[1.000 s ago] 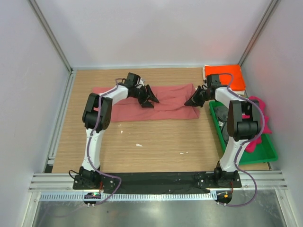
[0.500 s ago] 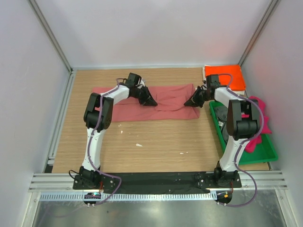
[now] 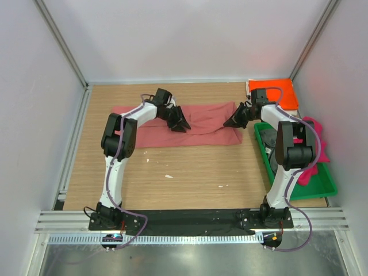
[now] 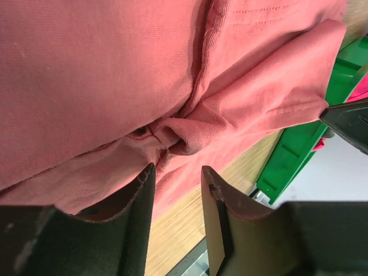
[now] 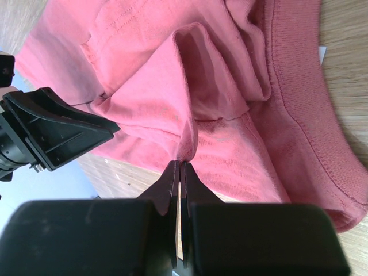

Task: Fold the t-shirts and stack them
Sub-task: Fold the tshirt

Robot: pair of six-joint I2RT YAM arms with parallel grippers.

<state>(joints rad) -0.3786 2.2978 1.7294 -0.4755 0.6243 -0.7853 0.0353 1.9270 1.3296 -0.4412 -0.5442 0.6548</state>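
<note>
Across the far half of the counter (image 3: pixel 190 172) the salmon shirt (image 3: pixel 201 118) lies spread in a long band from left to right, already folded lengthwise. The right fingers (image 5: pixel 174 184) are pressed together on a raised ridge of cloth at the shirt's right end, near the tray (image 3: pixel 325 187). That pinch looks meant to anchor or lift that end. The left fingers (image 4: pixel 141 218) stand apart, clamping nothing, low over a puckered knot of cloth near the shirt's middle. They are probably lined up for a second hold, so that both arms can carry a fold over together. The orange shirt (image 3: pixel 270 89) sits folded flat in the far right corner, likely the start of the stack. The magenta shirt (image 3: pixel 319 154) lies heaped in the tray, unfolded.
</note>
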